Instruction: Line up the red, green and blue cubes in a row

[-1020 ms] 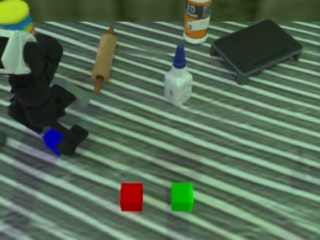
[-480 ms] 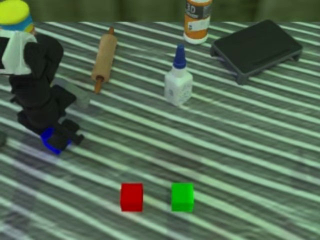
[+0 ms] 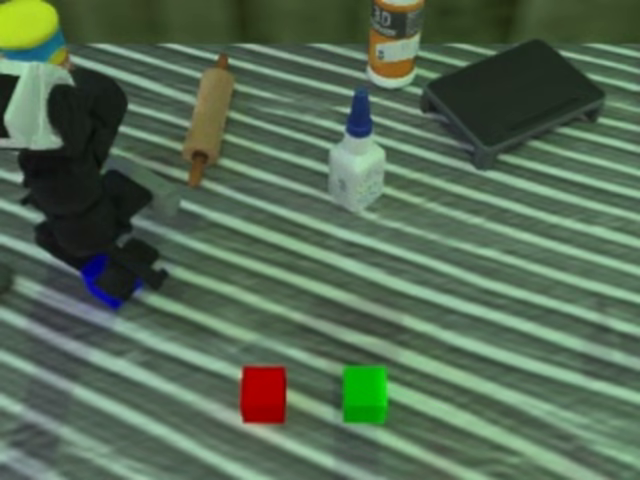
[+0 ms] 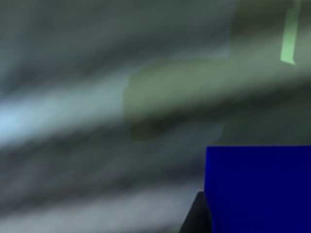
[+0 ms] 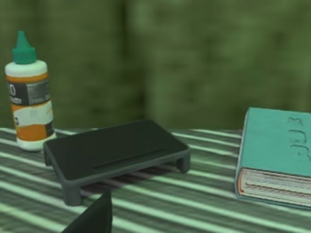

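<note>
We are working with our left gripper [image 3: 112, 280] low over the left side of the table [image 3: 480, 300], its fingers closing narrowly around the blue cube [image 3: 97, 277], which is sitting between them on the striped surface. In the left wrist view the blue cube [image 4: 257, 189] is filling the near corner, with a dark fingertip [image 4: 197, 218] touching its side. Our right gripper is not showing in the top view, and we cannot tell how its fingers are standing.

Moving outward, the red cube [image 3: 263, 393] and the green cube [image 3: 365, 393] are sitting side by side but apart near the front edge, well away from the blue one. Farther back, a wooden rolling pin [image 3: 207, 117] is lying tilted, a white glue bottle [image 3: 356, 160] is standing upright, an orange bottle [image 3: 395, 42] is standing behind it, and a black stand [image 3: 512, 95] is resting at the right.
</note>
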Robot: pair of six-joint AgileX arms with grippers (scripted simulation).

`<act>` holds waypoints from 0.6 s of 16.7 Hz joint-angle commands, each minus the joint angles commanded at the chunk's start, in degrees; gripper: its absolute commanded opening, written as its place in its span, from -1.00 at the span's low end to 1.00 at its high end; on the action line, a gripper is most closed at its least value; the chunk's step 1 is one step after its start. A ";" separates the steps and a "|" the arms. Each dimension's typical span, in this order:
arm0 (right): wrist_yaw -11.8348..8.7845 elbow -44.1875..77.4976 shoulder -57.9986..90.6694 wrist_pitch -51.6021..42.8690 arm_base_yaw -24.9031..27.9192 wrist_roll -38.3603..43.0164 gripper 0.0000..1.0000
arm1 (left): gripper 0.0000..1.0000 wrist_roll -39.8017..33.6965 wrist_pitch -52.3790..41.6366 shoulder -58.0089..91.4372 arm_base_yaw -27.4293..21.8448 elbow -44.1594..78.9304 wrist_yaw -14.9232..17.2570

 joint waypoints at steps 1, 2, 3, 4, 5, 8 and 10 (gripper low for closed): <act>0.00 0.00 0.00 0.00 0.00 0.00 1.00 | -1.00 0.00 0.00 0.00 0.00 0.00 0.00; 0.00 0.00 0.00 0.00 0.00 0.00 1.00 | -1.00 -0.22 -0.50 -0.96 0.01 0.22 0.36; 0.00 0.00 0.00 0.00 0.00 0.00 1.00 | -1.00 -0.18 -0.69 -1.04 -0.01 0.38 0.36; 0.00 0.00 0.00 0.00 0.00 0.00 1.00 | -1.00 -0.13 -1.49 -1.34 0.01 0.98 0.37; 0.00 0.00 0.00 0.00 0.00 0.00 1.00 | -1.00 -0.13 -2.88 -1.89 0.12 1.88 0.38; 0.00 0.00 0.00 0.00 0.00 0.00 1.00 | -1.00 -0.29 -9.82 -4.43 0.68 5.44 0.36; 0.00 0.00 0.00 0.00 0.00 0.00 1.00 | -1.00 -0.35 -13.50 -6.15 0.96 7.57 0.33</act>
